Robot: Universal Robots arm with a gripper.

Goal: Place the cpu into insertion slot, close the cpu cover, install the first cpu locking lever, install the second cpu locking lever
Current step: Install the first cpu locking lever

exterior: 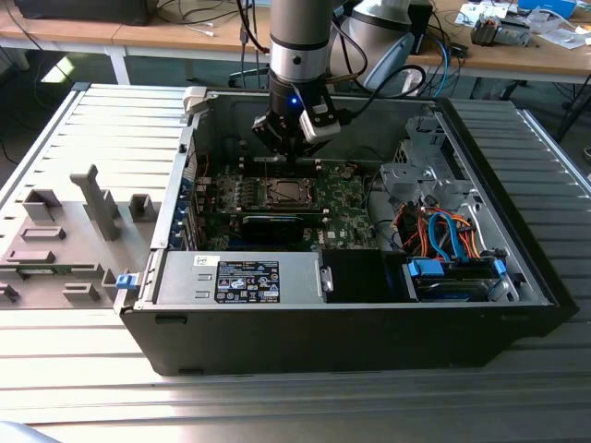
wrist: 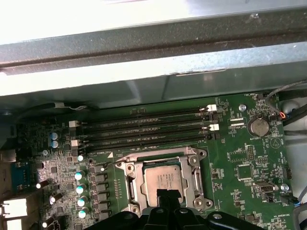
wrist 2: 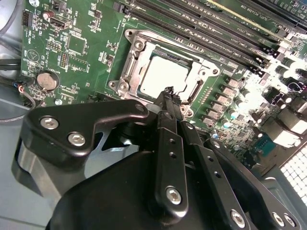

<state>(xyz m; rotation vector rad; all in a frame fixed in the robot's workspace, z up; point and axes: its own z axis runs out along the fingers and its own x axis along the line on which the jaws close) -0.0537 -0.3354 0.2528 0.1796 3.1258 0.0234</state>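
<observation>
Both fingers of my end effector (wrist 2: 169,91) sit pressed together, holding nothing, tips just over the edge of the cpu (wrist 2: 163,76). I see the cpu lying in the insertion slot (wrist: 163,179) with the cpu cover (wrist 2: 201,64) framing it. Board print is too small to read.

An open computer case (exterior: 351,305) lies on the desk (exterior: 83,369). On its floor lies the motherboard (exterior: 346,208), and in it sits the insertion slot (exterior: 284,193), with the cpu (wrist 2: 164,76) in the slot and the cpu cover (wrist 2: 132,52) around it. The gripper (exterior: 280,155) hangs above the slot's far edge. Memory slots (wrist: 148,127) run beside the socket. Toward the exterior view's right lie cables (exterior: 443,231).
</observation>
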